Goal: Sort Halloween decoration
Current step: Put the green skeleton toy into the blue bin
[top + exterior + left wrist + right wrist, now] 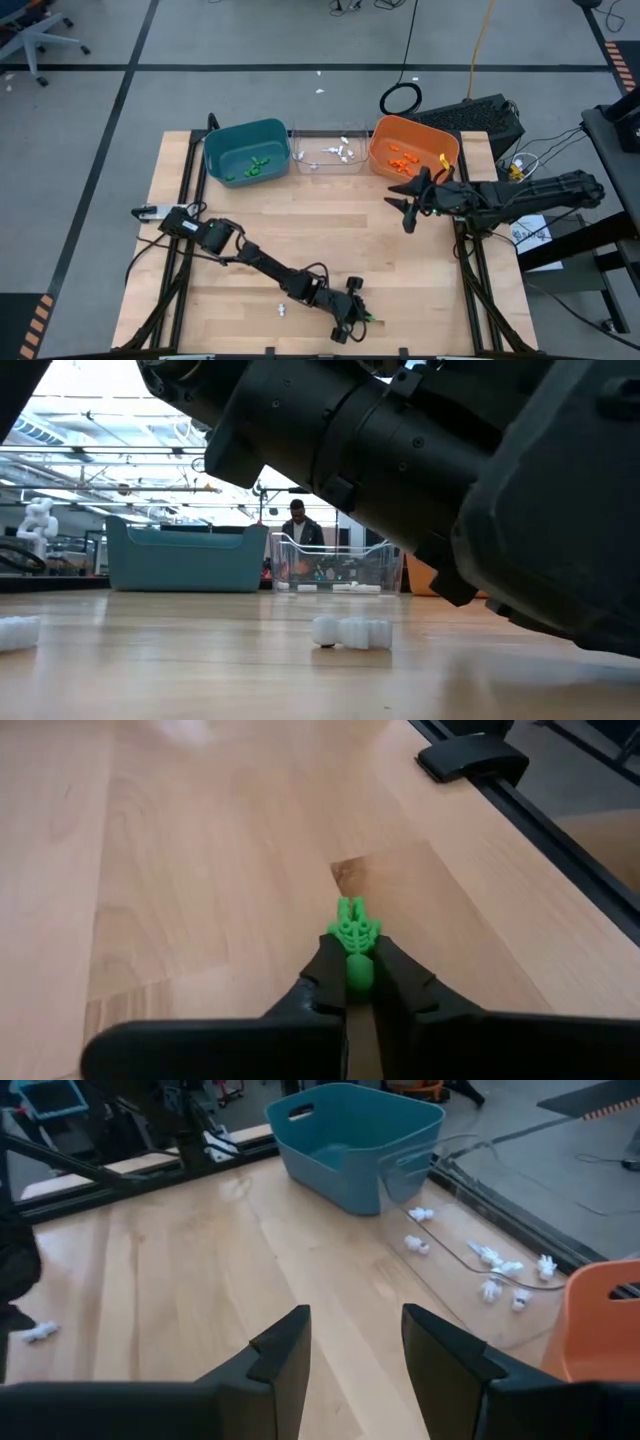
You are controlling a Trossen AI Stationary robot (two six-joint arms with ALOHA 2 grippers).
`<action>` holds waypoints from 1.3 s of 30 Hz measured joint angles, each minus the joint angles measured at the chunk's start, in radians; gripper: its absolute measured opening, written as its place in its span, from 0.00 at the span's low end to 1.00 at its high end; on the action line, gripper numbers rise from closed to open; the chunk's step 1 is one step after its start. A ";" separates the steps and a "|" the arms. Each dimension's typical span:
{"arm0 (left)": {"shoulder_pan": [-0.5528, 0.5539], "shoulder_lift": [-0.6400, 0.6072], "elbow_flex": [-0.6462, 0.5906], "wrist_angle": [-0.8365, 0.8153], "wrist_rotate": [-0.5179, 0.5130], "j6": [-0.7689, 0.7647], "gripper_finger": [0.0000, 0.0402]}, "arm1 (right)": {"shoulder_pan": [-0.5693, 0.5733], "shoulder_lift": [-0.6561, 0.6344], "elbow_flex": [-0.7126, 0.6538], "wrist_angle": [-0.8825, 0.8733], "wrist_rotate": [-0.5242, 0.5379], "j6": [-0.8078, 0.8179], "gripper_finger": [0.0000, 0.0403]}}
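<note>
Left wrist view: my left fingers (360, 982) pinch a green trinket (353, 933); high view: my right fingers (355, 1355), parted, hover near the orange bin (414, 144).

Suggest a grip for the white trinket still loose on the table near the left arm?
Judging by its pose, take the white trinket from straight above, fingers across its short middle: it lies flat and low on the bare wood, nothing crowding it. The left gripper is shut on a green trinket; drop that first.

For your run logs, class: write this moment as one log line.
left gripper: shut on green trinket, near table edge | right gripper: open, empty, by orange bin | white trinket: loose on table
</note>
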 joint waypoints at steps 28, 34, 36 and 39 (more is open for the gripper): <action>0.026 -0.568 -0.082 -0.668 -0.096 0.225 0.03 | 0.218 0.311 0.000 0.142 0.201 -0.162 0.35; -0.001 -0.810 -0.263 -0.702 -0.190 0.191 0.03 | 0.256 0.340 0.000 0.205 0.201 -0.243 0.35; -0.010 -0.891 -0.337 -0.693 -0.232 0.166 0.03 | 0.263 0.343 0.000 0.223 0.201 -0.245 0.35; -0.033 -1.002 -0.453 -0.679 -0.326 0.126 0.03 | 0.273 0.347 0.000 0.260 0.201 -0.257 0.35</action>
